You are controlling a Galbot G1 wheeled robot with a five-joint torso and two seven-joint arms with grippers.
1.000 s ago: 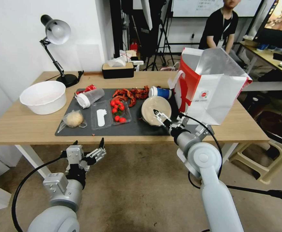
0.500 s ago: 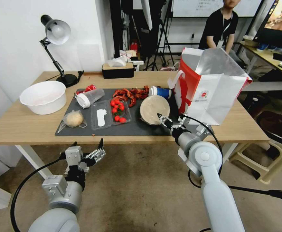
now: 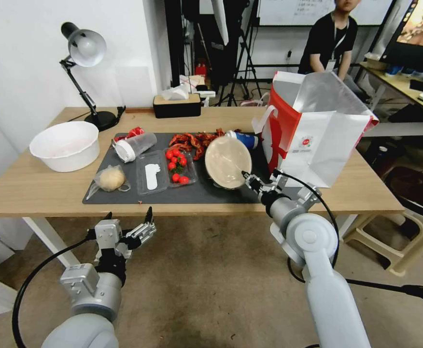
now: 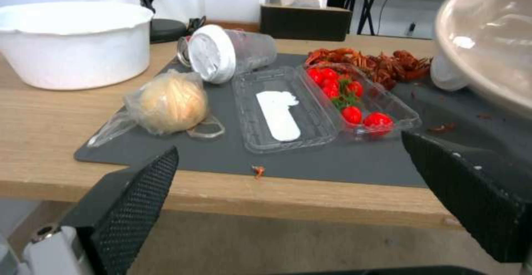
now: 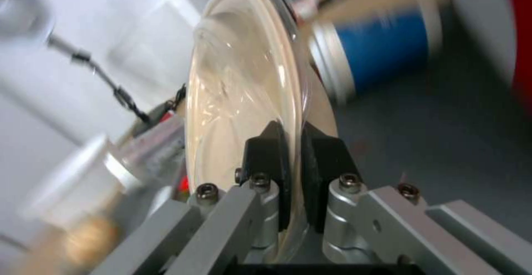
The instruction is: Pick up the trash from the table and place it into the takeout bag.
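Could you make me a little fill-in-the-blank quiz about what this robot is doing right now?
1. The right gripper pinches the rim of the round beige ____.
2. The takeout bag stands ____ on the table.
3. The left gripper hangs ____ the table's front edge, fingers apart.

Missing words: bowl; upright; below

On the table point(image 3: 37, 191), a mat point(image 3: 206, 192) anchors the scene. On the mat, from left: a bagged lump point(image 3: 110, 178), a lidded cup point(image 3: 134, 145) on its side behind it, an open clamshell tray point(image 3: 165, 172), a tilted lidded bowl point(image 3: 228, 161). On the right end of the mat stands the takeout bag point(image 3: 317, 140); left of the mat, a basin point(image 3: 65, 145). Behind the mat sits a tissue box point(image 3: 176, 104).
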